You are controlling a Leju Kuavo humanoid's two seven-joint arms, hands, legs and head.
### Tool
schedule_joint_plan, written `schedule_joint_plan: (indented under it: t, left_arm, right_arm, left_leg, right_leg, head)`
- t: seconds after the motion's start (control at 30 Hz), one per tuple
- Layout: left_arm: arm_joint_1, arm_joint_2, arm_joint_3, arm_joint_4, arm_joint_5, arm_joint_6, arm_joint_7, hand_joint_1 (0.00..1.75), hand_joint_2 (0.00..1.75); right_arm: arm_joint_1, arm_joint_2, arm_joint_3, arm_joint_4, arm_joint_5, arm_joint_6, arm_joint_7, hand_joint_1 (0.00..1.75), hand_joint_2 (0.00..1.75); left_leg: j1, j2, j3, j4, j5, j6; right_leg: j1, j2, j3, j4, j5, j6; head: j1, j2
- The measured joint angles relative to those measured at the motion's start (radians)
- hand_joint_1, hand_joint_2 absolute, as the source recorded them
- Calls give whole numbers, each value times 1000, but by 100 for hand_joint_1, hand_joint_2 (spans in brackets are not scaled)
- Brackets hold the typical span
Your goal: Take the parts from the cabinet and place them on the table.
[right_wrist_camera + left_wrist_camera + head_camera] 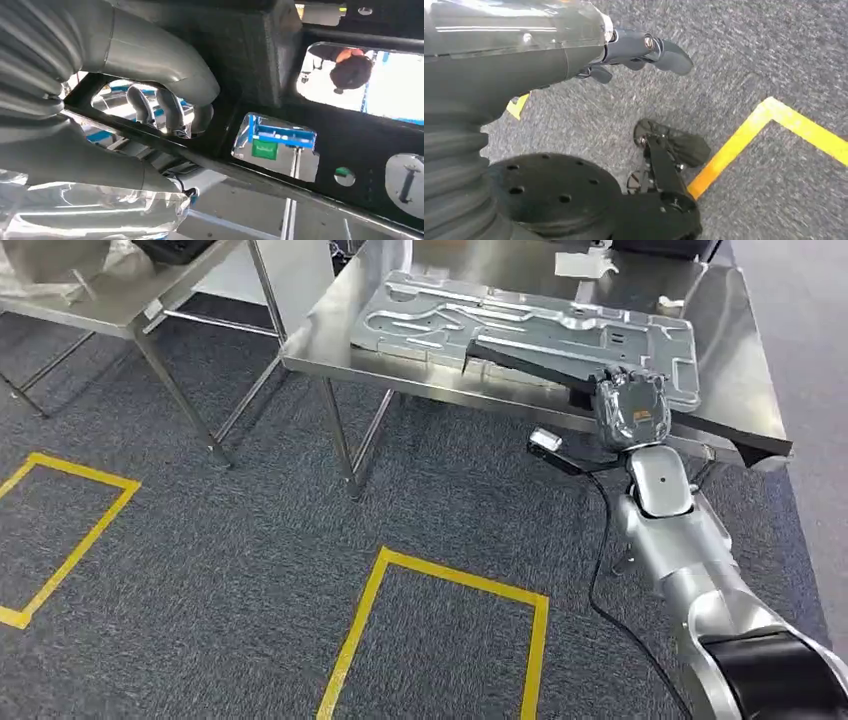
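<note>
Head view: steel table, two parts, right hand at table edge.
Largest: steel table [340, 325] on grey carpet [200, 540], carrying a silver stamped panel [520, 325] lying flat near its front edge. Next: dark panel [560, 365], long and flat, held up over the silver panel and reaching past the table's right front corner. Then right hand [630, 408], raised at the table's front edge, gripping the dark panel; seen from the right wrist with thumb on one face and fingers [165, 107] hooked through a cut-out of that panel [320, 145]. Then left hand [644, 50], hanging over the carpet, holding nothing, fingers loosely apart. Smallest: yellow floor tape [440, 575] marking rectangles before the table.
</note>
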Motion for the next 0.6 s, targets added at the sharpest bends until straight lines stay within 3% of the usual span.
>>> schedule_joint_plan:
  t: [0.07, 0.43, 0.6]
  left_arm:
    - [0, 0, 1, 0, 5, -3, 9, 0, 175]
    - [0, 0, 1, 0, 8, -11, 39, 0, 175]
    - [0, 0, 2, 0, 17, -48, 45, 0, 175]
  right_arm:
    - [0, -5, -10, 0, -30, 0, -27, 175, 175]
    - [2, -13, -32, 5, -99, 0, -88, 175, 175]
    - [17, -33, -39, 5, -131, 0, -106, 175, 175]
  left_leg:
    - [2, 1, 6, -10, -1, -23]
    - [3, 0, 9, -12, 1, -30]
    - [2, -1, 8, -11, 1, -30]
  right_leg:
    - [0, 3, -1, 0, 0, -1]
    - [1, 2, -1, 0, -1, -3]
    - [0, 0, 0, -1, -1, -2]
  head:
    - [0, 0]
    - [0, 0]
    - [0, 0]
